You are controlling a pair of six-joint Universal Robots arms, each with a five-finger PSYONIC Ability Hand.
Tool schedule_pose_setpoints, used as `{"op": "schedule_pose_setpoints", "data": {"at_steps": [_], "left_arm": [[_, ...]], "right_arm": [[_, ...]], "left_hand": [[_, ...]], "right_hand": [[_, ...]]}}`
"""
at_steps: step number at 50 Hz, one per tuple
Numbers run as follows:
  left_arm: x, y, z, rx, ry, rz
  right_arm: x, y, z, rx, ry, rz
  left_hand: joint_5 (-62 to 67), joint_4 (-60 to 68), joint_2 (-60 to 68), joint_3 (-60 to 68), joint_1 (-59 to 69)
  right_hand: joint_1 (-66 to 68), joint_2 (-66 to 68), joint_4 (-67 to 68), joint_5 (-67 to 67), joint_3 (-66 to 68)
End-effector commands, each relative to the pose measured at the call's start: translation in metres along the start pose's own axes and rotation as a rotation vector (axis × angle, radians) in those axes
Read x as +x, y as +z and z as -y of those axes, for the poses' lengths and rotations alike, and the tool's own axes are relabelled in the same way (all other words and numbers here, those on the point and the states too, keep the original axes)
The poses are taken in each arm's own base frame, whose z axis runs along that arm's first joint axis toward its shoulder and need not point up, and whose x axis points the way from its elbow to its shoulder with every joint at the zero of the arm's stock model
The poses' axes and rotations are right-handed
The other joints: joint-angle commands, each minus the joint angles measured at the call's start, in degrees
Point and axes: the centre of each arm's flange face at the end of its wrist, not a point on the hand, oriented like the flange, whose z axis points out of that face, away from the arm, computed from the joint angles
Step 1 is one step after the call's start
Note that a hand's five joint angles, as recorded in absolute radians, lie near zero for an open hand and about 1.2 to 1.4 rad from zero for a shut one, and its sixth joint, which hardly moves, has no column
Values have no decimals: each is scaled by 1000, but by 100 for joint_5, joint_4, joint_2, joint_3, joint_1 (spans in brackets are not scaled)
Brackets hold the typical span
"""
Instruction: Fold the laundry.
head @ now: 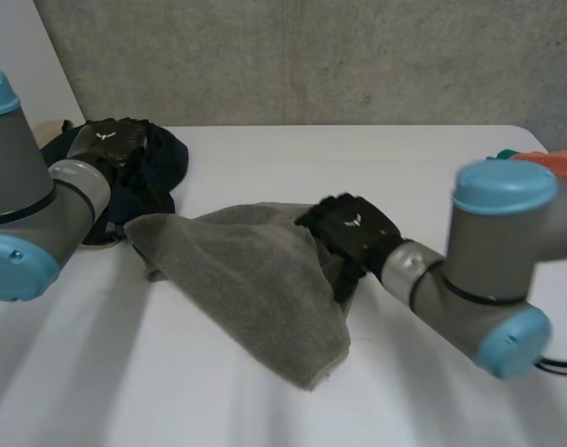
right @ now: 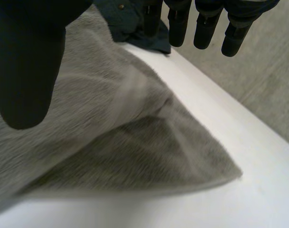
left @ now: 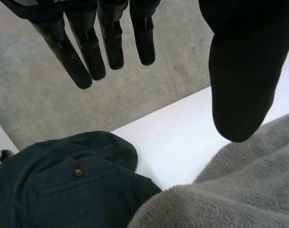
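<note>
The grey towel (head: pixel 250 279) lies rumpled at the middle of the worktop (head: pixel 376 158). The right hand (head: pixel 353 228) is at its 2 o'clock edge, fingers straight and spread, holding nothing. The left hand (head: pixel 111 144), likewise spread and empty, is at 10 o'clock over the dark garment (head: pixel 167 163). Risk: because garment and towel corner lie against each other, a left-hand grasp may catch both.

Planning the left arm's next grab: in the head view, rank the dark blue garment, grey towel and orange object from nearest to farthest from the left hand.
1. the dark blue garment, right by the left hand, at the table's far left.
2. the grey towel, mid-table, beside the garment.
3. the orange object, at the far right edge.
</note>
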Motion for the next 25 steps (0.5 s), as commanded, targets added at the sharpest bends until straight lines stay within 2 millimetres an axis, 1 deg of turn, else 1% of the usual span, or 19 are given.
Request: {"op": "schedule_pose_setpoints", "data": {"at_steps": [1,3,4,9,10,11,12,13,15,16,19,20,23,24,25], "left_arm": [[-10,-8,-7,-21,-11,-34],[-13,-10,-8,-20,-15,-33],[-16,-12,-9,-18,-18,-33],[-20,-17,-13,1,-23,-37],[-20,-17,-13,6,-23,-38],[-20,-18,-14,11,-22,-39],[-21,-18,-15,18,-23,-38],[-22,-18,-15,24,-23,-37],[-22,-18,-15,32,-20,-38],[-22,-17,-15,40,-20,-38],[-22,-16,-14,54,-19,-36],[-22,-16,-13,58,-17,-37],[-21,-16,-9,68,-13,-40],[-21,-16,-9,66,-16,-41],[-21,-16,-9,66,-16,-41]], "right_arm": [[-8,53,3,-7,-29,18],[-9,63,-2,-22,-38,19],[-11,72,-5,-30,-48,17],[-15,92,-15,-41,-64,-3],[-15,94,-17,-44,-62,-2],[-16,95,-18,-48,-60,0],[-17,95,-20,-61,-56,11],[-18,94,-20,-68,-55,15],[-18,93,-20,-76,-48,27],[-14,89,-17,-84,-42,25],[-4,77,-11,-115,-29,10],[2,64,-7,-143,-18,5],[18,41,-2,-181,-4,-18],[31,24,5,-192,2,-41],[37,15,6,-202,3,-54]], "left_hand": [[-64,-97,-142,-155,-182],[-115,-148,-192,-206,-233],[-132,-164,-209,-223,-250],[-183,-215,-260,-273,-300],[-183,-215,-260,-273,-300],[-183,-215,-260,-273,-300],[-183,-215,-260,-273,-300],[-183,-215,-260,-273,-300],[-183,-215,-260,-273,-300],[-183,-215,-260,-273,-300],[-183,-215,-260,-273,-300],[-183,-215,-260,-273,-300],[-200,-232,-277,-290,-317],[-216,-249,-293,-307,-334],[-216,-249,-294,-307,-334]], "right_hand": [[-259,-157,-162,-233,-150],[-259,-157,-162,-233,-150],[-259,-157,-162,-233,-150],[-259,-157,-162,-233,-150],[141,243,237,167,249],[645,747,741,670,753],[2115,2217,2212,2141,2224],[3279,3381,3375,3305,3387],[6353,6455,6449,6379,6461],[6737,6839,6834,6763,6846],[6741,6843,6838,6767,6850],[6741,6843,6838,6767,6850],[6741,6843,6838,6767,6850],[6741,6843,6838,6767,6850],[6741,6843,6838,6767,6850]]}}
